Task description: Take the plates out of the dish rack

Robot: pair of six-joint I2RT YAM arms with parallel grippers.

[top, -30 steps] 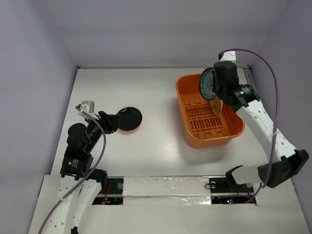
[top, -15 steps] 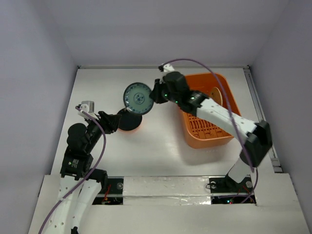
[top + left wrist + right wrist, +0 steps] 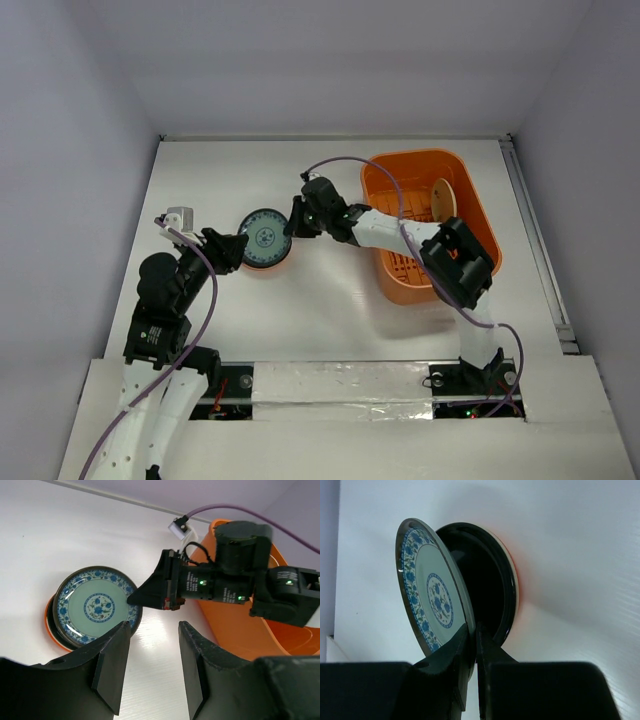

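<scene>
My right gripper [image 3: 293, 222] is shut on the rim of the teal plate [image 3: 264, 237], which has a pale centre and blue pattern. It holds the plate tilted over the black plate [image 3: 256, 270], which lies on the red-orange plate on the table. The teal plate also shows in the right wrist view [image 3: 427, 592] and the left wrist view [image 3: 94, 605]. A tan plate [image 3: 443, 198] stands on edge in the orange dish rack [image 3: 400, 165]. My left gripper [image 3: 235, 250] is open and empty just left of the stack [image 3: 152, 630]. The cream plate is out of view.
The white table is bounded by walls at the back and sides. The right arm [image 3: 400, 228] stretches from the rack's left wall across the table's middle. The dish rack's wall [image 3: 240, 635] shows behind the right gripper in the left wrist view.
My right gripper carried the teal plate out of the rack and leftward, then lowered it over the black plate. The left arm has not moved.
</scene>
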